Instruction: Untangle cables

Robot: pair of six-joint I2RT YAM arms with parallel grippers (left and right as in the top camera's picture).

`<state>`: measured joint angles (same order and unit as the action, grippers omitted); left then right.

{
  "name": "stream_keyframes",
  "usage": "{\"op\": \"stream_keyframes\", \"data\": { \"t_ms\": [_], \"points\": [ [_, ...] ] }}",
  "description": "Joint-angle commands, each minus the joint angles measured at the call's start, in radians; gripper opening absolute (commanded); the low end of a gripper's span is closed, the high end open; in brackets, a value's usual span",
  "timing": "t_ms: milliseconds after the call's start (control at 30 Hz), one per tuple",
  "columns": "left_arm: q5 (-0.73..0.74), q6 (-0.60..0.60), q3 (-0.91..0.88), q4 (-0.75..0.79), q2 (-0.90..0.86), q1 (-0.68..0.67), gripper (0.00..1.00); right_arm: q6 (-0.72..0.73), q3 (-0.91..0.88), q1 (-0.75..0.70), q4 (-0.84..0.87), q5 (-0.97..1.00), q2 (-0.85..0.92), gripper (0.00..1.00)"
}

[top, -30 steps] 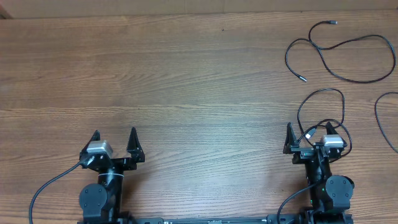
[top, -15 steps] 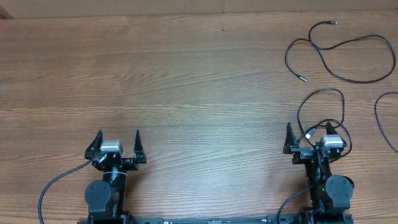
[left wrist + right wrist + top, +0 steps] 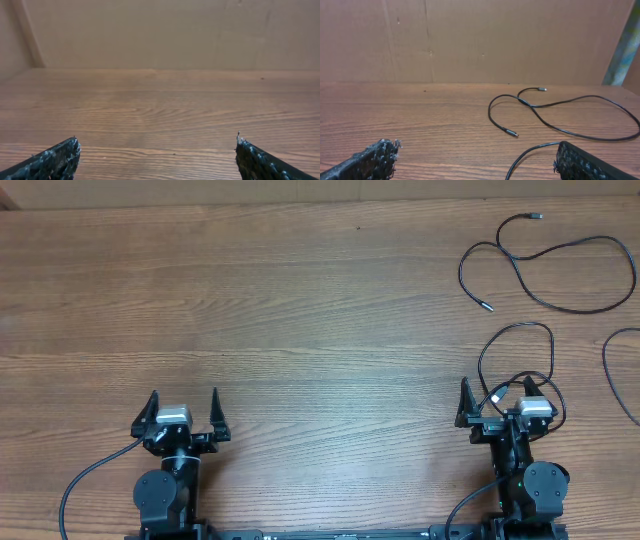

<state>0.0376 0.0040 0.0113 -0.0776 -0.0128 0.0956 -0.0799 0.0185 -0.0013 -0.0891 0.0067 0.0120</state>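
Both pincers gape wide and empty: left gripper over the table, right gripper just beside the cables at far right. They look thin, limp and light. The nearest loop lies beneath that gripper. Best pinched mid-strand, clear of crossings.

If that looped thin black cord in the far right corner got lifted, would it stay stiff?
Probably floppy: the cord lies in loose curves crossing itself, so it would likely droop. It looks thin, so probably light and easily dragged.
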Motion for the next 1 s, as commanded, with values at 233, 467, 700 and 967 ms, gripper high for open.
{"op": "stream_keyframes", "data": {
  "t_ms": [233, 467, 700, 967],
  "points": [
    [0.004, 0.023, -0.006, 0.002, 0.010, 0.014, 1.00, -0.007, -0.011, -0.005, 0.007, -0.001, -0.009, 1.00],
    [0.004, 0.023, -0.006, 0.002, 0.010, 0.006, 1.00, -0.007, -0.011, -0.005, 0.007, -0.001, -0.009, 1.00],
    [0.004, 0.023, -0.006, 0.002, 0.010, -0.020, 1.00, -0.007, -0.011, -0.005, 0.007, -0.001, -0.009, 1.00],
    [0.004, 0.023, -0.006, 0.002, 0.009, -0.019, 1.00, -0.007, -0.011, -0.005, 0.007, -0.001, -0.009, 1.00]
  ]
}}
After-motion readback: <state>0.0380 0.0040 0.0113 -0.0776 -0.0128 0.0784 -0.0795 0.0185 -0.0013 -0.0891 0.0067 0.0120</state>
